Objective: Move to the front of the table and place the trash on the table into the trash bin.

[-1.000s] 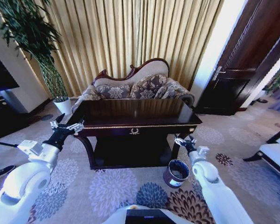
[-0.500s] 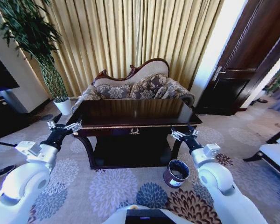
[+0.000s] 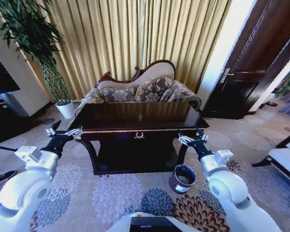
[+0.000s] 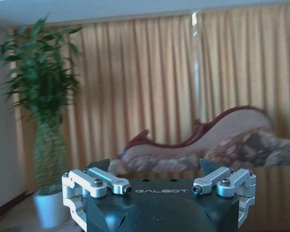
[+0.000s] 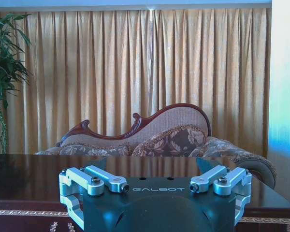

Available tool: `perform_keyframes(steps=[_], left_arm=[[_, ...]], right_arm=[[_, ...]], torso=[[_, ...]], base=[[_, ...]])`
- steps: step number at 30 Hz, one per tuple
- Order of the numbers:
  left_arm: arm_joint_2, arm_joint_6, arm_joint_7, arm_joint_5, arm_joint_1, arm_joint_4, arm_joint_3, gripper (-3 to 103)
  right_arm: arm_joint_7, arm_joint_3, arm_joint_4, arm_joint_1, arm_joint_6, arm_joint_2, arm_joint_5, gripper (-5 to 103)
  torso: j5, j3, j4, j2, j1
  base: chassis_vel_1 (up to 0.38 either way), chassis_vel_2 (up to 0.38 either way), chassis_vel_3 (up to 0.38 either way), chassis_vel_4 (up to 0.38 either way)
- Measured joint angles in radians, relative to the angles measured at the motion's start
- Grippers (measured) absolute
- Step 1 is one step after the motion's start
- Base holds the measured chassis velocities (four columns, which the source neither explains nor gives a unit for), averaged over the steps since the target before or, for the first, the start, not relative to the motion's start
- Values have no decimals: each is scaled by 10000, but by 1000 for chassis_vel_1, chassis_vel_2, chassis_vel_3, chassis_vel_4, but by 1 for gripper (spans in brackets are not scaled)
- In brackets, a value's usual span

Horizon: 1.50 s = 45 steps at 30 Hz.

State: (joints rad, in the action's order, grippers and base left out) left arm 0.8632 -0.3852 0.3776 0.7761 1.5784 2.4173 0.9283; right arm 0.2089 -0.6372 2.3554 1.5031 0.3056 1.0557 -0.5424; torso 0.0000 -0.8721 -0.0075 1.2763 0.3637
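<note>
You had the robot in front of the table [image 3: 135, 116], whose top showed no trash, the trash bin [image 3: 182, 179] on the carpet beside its right front leg, the left gripper [image 3: 61, 134] and right gripper [image 3: 193, 139] apart, empty, at its front corners.

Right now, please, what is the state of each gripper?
Left gripper: open, holding nothing.
Right gripper: open, holding nothing.
</note>
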Motion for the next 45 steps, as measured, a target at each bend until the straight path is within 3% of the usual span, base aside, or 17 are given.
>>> perform_keyframes(steps=[9, 41, 45], left_arm=[[205, -302, 305, 62, 319, 261, 359, 100], [113, -231, -316, 298, 264, 283, 231, 100], [115, 80, -320, 296, 314, 297, 130, 100]], right_arm=[[5, -34, -73, -59, -31, -79, -18, 100], [44, -133, -44, 148, -186, -25, 22, 100], [44, -131, -101, 157, -208, -23, 13, 100]], torso=[[0, 1, 2, 2, -3], [-1, 0, 1, 1, -1], [0, 0, 1, 1, 0]], base=[[125, -140, -126, 137], [165, -166, -162, 168], [184, -194, -184, 207]])
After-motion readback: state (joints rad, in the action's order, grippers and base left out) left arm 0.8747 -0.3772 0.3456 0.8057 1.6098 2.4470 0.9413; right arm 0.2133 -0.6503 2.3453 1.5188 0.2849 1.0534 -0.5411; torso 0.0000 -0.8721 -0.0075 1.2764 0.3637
